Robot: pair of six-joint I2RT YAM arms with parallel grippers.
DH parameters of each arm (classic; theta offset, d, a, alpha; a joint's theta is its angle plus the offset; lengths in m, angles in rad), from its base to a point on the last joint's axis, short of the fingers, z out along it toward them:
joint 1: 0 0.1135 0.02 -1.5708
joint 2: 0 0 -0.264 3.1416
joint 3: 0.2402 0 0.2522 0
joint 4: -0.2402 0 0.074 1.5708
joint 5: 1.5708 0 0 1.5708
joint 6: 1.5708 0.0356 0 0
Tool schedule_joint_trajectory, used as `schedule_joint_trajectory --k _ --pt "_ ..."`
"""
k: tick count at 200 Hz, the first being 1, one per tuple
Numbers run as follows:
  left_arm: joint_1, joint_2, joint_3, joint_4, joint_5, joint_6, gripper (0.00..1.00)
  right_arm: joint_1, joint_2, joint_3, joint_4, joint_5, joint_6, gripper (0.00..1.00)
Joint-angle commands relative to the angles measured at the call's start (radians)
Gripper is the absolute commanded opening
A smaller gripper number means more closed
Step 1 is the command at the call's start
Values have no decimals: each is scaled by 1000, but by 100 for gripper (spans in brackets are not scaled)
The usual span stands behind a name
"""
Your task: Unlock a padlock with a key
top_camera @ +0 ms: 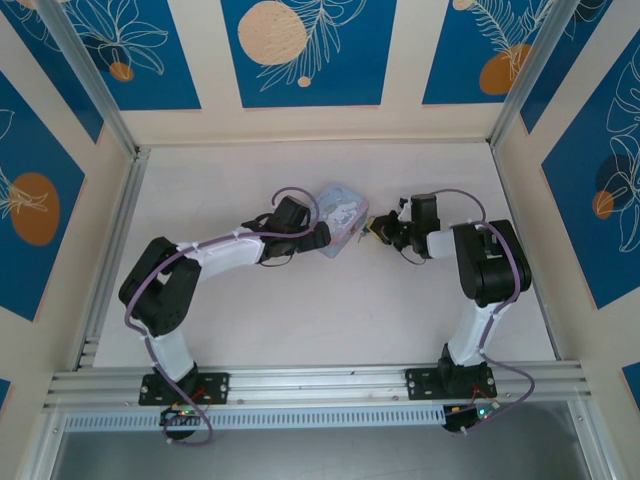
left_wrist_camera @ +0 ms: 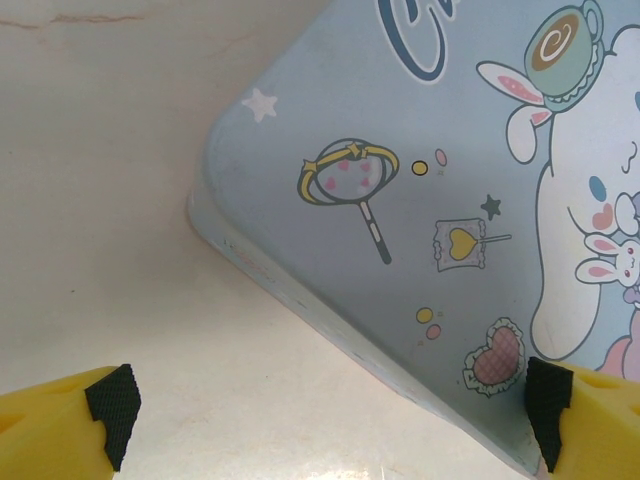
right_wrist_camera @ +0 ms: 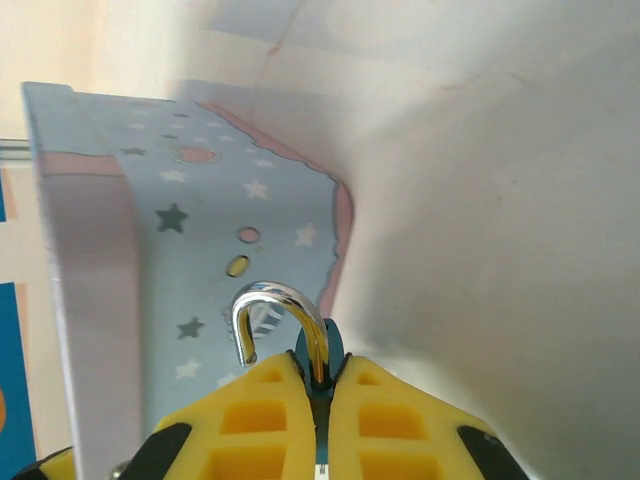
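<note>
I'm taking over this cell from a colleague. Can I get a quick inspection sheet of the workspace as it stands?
Surface: pale table, no spills seen.
Job's things: padlock pinched in the right gripper, silver shackle up, close to the tin.
Clutter: light-blue cartoon tin; nothing else seen.
Grippers: left gripper open at the tin's corner; right gripper shut on the padlock.
Cables: purple cables looped along both arms, no snag seen.
Surroundings: blue leaf-print panels, metal frame.
</note>
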Motion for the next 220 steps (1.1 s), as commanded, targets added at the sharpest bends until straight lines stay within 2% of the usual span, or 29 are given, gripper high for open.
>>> schedule_joint_trajectory --k 1,41,108,120,146,186,220 --pt "1 63 -40 -211 -26 20 99 -5 -25 -40 -28 -9 -13 0" --pt "2 20 -28 -208 -16 44 100 4 -145 -177 -2 -29 46 0" --pt "3 -109 4 -278 -22 57 100 21 -337 -371 -135 3 91 2" --pt "3 -143 -2 -291 -25 56 100 18 -376 -391 -170 23 95 10" --pt "2 -230 -18 -322 -41 57 100 12 -496 -404 -310 73 97 51" --pt "3 -375 -18 -411 -111 83 100 -1 -774 -343 -615 172 65 95" --pt "13 -472 10 -492 -270 153 100 -12 -905 -176 -844 283 -2 100"
